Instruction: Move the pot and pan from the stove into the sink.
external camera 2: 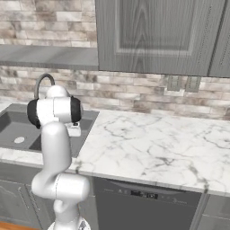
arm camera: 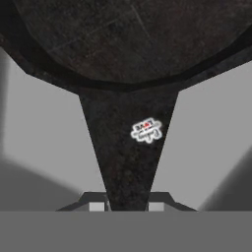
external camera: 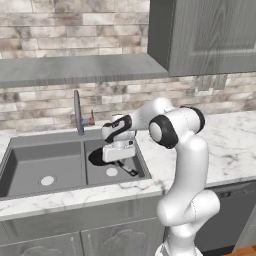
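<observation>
The black pan point(external camera: 96, 157) hangs in the sink's right basin point(external camera: 142, 167), just above its drain point(external camera: 112, 172). Its thin dark handle point(external camera: 128, 169) runs toward the front right. My gripper point(external camera: 120, 159) reaches down from the white hand and is shut on that handle. In the hand view the pan's round body point(arm camera: 128, 44) spans the top, and its handle point(arm camera: 129, 142) narrows down between my two fingertips point(arm camera: 97, 206), with the gripper point(arm camera: 126, 206) clamped on it. Whether the pan touches the basin floor I cannot tell. The pot and the stove are out of view.
The sink point(external camera: 10, 150) has two basins; the left one has its own drain point(external camera: 47, 180). A curved grey faucet point(external camera: 77, 112) stands behind the divider. White marble counter point(external camera 2: 157, 143) stretches to the right, with a dishwasher front point(external camera 2: 143, 202) below and a wall cabinet point(external camera 2: 157, 36) above.
</observation>
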